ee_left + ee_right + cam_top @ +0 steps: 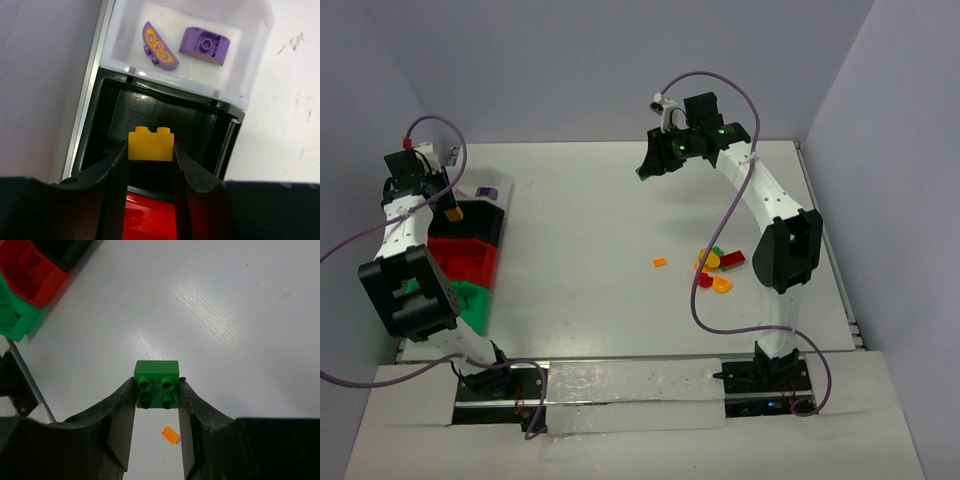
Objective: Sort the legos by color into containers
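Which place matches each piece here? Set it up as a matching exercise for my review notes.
Pieces:
1 yellow brick
2 green brick
3 purple pieces
4 small orange piece

Places:
A inside the white bin
B held in the left gripper
C loose on the table
D held in the right gripper

Pairs: 1-B, 2-D, 3-A, 4-C.

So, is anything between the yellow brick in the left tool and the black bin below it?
Nothing visible. The left tool holds the yellow brick over the open black bin, with only clear air beneath it.
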You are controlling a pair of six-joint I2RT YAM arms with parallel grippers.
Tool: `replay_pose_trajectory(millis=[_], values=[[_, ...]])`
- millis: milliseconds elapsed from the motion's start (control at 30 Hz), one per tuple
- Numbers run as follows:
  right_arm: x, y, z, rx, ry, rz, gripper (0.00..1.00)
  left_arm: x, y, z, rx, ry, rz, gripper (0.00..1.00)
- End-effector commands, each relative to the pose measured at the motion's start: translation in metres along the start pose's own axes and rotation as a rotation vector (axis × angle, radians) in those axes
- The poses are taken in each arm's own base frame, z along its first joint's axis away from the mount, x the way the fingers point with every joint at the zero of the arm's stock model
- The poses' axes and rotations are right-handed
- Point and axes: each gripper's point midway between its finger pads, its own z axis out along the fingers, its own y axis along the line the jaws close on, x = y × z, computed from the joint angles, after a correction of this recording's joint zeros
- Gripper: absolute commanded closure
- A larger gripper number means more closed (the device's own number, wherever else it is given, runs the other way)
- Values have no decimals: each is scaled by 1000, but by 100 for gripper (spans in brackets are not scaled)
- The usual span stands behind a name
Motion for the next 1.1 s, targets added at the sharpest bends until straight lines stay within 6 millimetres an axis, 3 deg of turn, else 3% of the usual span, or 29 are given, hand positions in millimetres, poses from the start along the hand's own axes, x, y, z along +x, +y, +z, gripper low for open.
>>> replay_pose_trajectory(millis=[0, 100, 267, 467, 533, 667, 767, 867, 900, 933, 1000, 1033, 1067], values=[[-11, 10, -13, 5, -29, -38, 100, -12, 8, 5, -28, -33, 33, 83], [-11, 13, -14, -2, -29, -36, 100, -4, 5, 4, -9, -10, 40, 79], [-12, 22, -17, -30, -33, -12, 100, 6, 0, 3, 9, 2, 37, 57], [-8, 22, -19, -18, -29, 31, 100, 12, -8, 1, 55, 17, 49, 40], [-5, 18, -20, 13, -24, 65, 100, 10, -11, -2, 74, 6, 50, 28], [4, 20, -22, 24, -10, 85, 100, -23, -32, -27, 185, -96, 52, 24], [9, 29, -21, -26, 5, 112, 100, -46, -73, -58, 372, -170, 90, 23], [18, 49, -21, -135, 42, 164, 100, -50, -125, -96, 563, -196, 181, 24], [20, 57, -21, -178, 55, 188, 100, -44, -125, -97, 566, -176, 185, 24], [26, 62, -19, -210, 72, 239, 100, -34, -148, -115, 660, -164, 209, 24], [33, 76, -21, -289, 74, 290, 100, -15, -174, -139, 774, -172, 252, 24], [31, 83, -26, -318, 70, 286, 100, -17, -175, -140, 777, -184, 256, 24], [35, 91, -28, -365, 78, 319, 100, -7, -189, -154, 828, -205, 277, 24]])
